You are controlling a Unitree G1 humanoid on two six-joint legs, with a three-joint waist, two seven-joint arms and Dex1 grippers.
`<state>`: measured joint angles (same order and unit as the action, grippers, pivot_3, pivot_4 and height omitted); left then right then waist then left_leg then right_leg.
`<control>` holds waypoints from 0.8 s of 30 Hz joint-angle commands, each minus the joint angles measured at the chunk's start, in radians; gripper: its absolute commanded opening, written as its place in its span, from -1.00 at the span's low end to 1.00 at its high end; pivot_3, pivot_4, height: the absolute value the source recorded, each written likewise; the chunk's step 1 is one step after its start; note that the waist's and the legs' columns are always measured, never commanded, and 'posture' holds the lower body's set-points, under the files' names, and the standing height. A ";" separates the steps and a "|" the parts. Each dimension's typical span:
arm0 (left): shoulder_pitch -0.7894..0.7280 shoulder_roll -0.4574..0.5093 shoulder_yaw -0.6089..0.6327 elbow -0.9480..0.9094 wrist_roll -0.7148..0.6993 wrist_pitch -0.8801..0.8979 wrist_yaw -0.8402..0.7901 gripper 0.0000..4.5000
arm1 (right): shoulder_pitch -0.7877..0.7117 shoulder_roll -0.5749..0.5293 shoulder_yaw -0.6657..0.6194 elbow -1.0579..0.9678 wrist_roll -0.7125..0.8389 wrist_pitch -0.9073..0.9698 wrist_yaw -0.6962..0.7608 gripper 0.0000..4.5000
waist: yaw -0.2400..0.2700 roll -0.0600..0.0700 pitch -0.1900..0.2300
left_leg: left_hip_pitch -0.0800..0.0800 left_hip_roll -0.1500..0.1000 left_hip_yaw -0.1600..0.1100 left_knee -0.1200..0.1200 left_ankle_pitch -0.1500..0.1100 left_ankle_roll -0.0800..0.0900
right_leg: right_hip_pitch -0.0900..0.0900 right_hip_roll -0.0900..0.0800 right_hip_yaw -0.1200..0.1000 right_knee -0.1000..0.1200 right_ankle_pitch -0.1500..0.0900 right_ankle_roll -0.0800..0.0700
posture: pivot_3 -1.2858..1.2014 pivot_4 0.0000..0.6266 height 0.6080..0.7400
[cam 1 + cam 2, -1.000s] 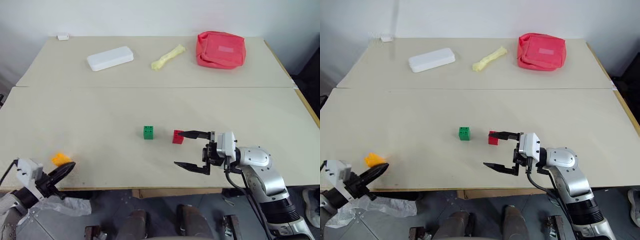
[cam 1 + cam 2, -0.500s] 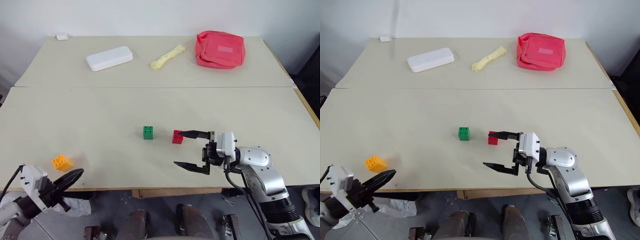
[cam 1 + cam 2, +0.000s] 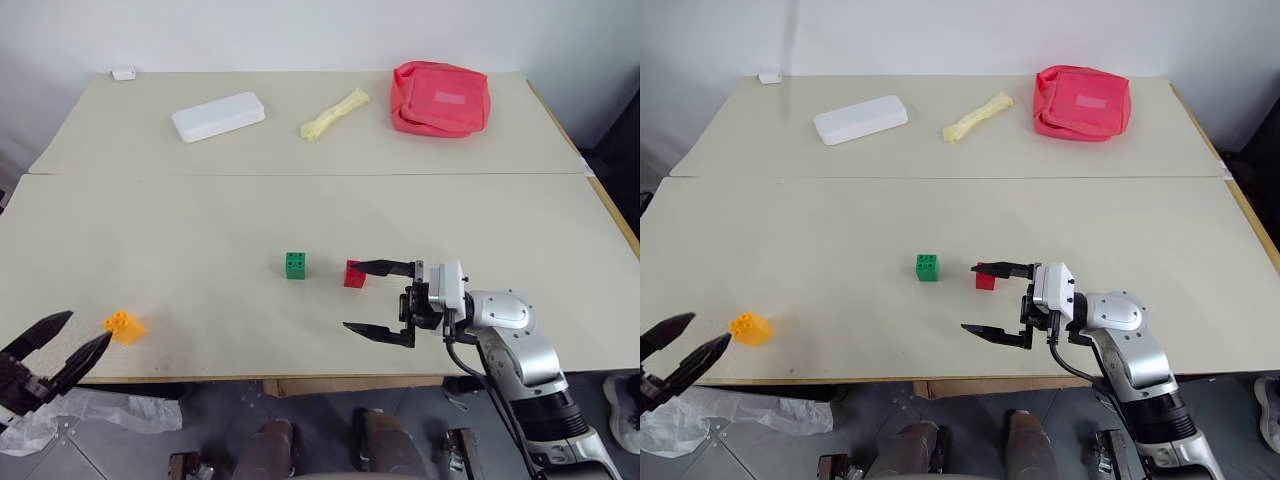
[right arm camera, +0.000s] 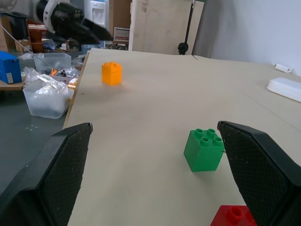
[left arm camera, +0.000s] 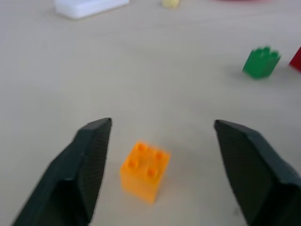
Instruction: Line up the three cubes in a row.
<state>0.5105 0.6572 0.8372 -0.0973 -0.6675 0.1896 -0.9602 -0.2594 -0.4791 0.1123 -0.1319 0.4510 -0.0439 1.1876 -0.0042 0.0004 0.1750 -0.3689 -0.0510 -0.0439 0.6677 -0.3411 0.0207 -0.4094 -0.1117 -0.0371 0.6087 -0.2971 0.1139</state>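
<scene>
The orange-yellow cube (image 3: 124, 326) sits upright near the table's front left edge. My left gripper (image 3: 62, 340) stands open just inside that edge, left of the cube, with nothing in it; in the left wrist view the cube (image 5: 144, 171) lies free between its spread fingers (image 5: 89, 155). The green cube (image 3: 296, 265) and the red cube (image 3: 355, 274) rest side by side mid-table with a small gap. My right gripper (image 3: 378, 300) hangs open, pointing left, its far finger beside the red cube and not gripping it.
At the back of the table (image 3: 200, 220) lie a white rectangular case (image 3: 218, 116), a pale yellow soft object (image 3: 334, 112) and a pinkish-red pouch (image 3: 440, 98). A small white item (image 3: 124, 73) sits at the far left corner. A seam runs across the table.
My left gripper has opened and drawn back to the left, leaving the orange-yellow cube on the table. The right arm has stayed put.
</scene>
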 commanded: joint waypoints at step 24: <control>-0.336 0.195 -0.286 0.415 0.232 -0.278 -0.239 0.91 | -0.045 -0.039 -0.026 -0.016 0.018 0.018 0.039 1.00 | -0.020 -0.001 -0.001 | 0.000 -0.001 -0.001 0.000 -0.001 0.001 | 0.000 -0.001 -0.002 0.004 0.000 0.000 | 0.03 -0.52 1.00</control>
<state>0.1894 0.8420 0.5456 0.3089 -0.4438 -0.0521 -1.1984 -0.2985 -0.5084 0.1086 -0.1140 0.4519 -0.0208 1.2240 -0.0246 -0.0005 0.1745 -0.3692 -0.0518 -0.0445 0.6672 -0.3417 0.0222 -0.4096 -0.1128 -0.0389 0.6130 -0.2970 0.1141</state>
